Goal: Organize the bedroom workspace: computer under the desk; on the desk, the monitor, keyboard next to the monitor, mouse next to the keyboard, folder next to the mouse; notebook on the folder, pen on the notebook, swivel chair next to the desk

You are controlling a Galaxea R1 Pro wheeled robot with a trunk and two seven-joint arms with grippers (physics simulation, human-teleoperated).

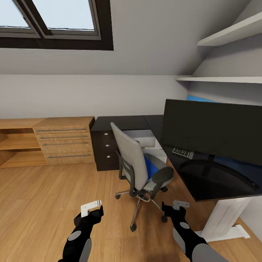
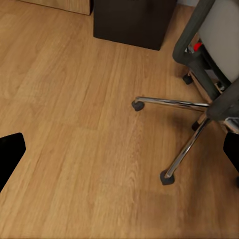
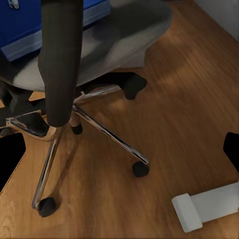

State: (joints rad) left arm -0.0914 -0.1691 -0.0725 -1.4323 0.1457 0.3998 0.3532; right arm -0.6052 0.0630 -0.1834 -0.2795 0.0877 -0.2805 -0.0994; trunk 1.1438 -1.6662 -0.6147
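Because the chair [image 1: 140,171] rolls on casters, a reach for the folder [image 1: 150,168] on its seat could shove it away or into the desk [image 1: 203,178]; from the head, both arms hang low before it, left gripper [image 1: 91,208] and right gripper [image 1: 179,206] empty. At the left wrist, fingers [image 2: 10,154] stand wide over floor. At the right wrist, fingers [image 3: 10,157] stand wide beside the armrest [image 3: 62,59].

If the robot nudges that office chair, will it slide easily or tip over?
The chair would probably roll easily: it stands on casters over smooth wood floor. Tipping seems unlikely given its wide star base. It may swivel rather than travel straight.
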